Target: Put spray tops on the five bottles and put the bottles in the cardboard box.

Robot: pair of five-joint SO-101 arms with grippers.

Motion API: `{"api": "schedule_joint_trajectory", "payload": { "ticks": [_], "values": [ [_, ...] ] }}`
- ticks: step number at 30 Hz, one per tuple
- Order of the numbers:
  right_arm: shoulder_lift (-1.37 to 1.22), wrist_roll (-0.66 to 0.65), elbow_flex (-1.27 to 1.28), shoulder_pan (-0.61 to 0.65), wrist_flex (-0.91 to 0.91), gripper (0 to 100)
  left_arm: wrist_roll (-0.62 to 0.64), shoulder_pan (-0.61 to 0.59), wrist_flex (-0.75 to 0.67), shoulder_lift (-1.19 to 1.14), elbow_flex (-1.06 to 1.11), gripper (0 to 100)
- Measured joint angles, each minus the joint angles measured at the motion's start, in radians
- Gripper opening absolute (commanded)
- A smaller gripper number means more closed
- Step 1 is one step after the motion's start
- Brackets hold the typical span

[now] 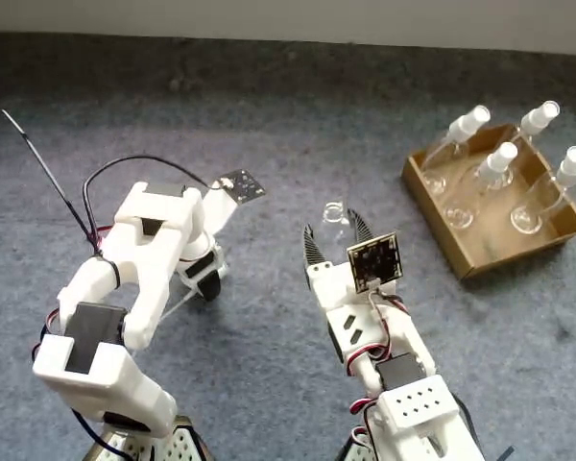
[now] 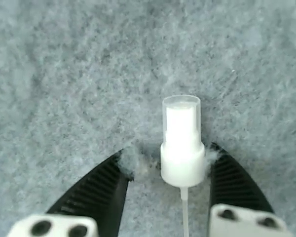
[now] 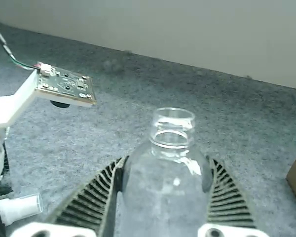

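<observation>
Your right gripper (image 3: 167,164) clamps the slick, likely fragile bottle (image 3: 163,190) mid-table by its shoulder, while your left gripper (image 2: 167,153) straddles, open, the light spray top (image 2: 181,143) to its left: pinch its collar.

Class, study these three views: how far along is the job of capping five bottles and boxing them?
Done: four capped bottles lie in the cardboard box. In hand: the right gripper grips the fifth bottle, its neck bare, while the left gripper has its fingers either side of a loose spray top, with a gap on one side. Left: fit that top, then box the bottle.
</observation>
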State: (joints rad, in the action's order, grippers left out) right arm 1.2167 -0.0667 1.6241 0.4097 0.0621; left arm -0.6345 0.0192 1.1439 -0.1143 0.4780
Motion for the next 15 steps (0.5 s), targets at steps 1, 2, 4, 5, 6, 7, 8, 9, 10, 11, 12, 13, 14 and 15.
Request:
{"api": "schedule_joint_trajectory", "payload": {
  "ticks": [1,2,4,5,6,7,8,9,10,11,12,13,14,15],
  "values": [
    [0.000,0.000,0.000,0.000,0.000,15.9,0.000,0.000,0.000,0.000,0.000,17],
    [0.000,0.000,0.000,0.000,0.000,15.9,0.000,0.000,0.000,0.000,0.000,14],
    [0.000,0.000,0.000,0.000,0.000,15.9,0.000,0.000,-0.002,0.000,0.000,7],
    [0.000,0.000,0.000,0.000,0.000,15.9,0.000,0.000,-0.014,0.000,0.000,4],
    [0.000,0.000,0.000,0.000,0.000,15.9,0.000,0.000,-0.023,0.000,0.000,2],
    [0.000,0.000,0.000,0.000,0.000,15.9,0.000,0.000,-0.028,0.000,0.000,0],
    [0.000,0.000,0.000,0.000,0.000,15.9,0.000,0.000,-0.029,0.000,0.000,1],
    [0.000,0.000,0.000,0.000,0.000,15.9,0.000,0.000,-0.031,0.000,0.000,1],
    [0.000,0.000,0.000,0.000,0.000,15.9,0.000,0.000,-0.034,0.000,0.000,2],
    [0.000,0.000,0.000,0.000,0.000,15.9,0.000,0.000,-0.034,0.000,0.000,1],
    [0.000,0.000,0.000,0.000,0.000,15.9,0.000,0.000,-0.034,0.000,0.000,1],
    [0.000,0.000,0.000,0.000,0.000,15.9,0.000,0.000,-0.034,0.000,0.000,1],
    [0.000,0.000,0.000,0.000,0.000,15.9,0.000,0.000,-0.034,0.000,0.000,0],
    [0.000,0.000,0.000,0.000,0.000,15.9,0.000,0.000,-0.034,0.000,0.000,0]
  ]
}}
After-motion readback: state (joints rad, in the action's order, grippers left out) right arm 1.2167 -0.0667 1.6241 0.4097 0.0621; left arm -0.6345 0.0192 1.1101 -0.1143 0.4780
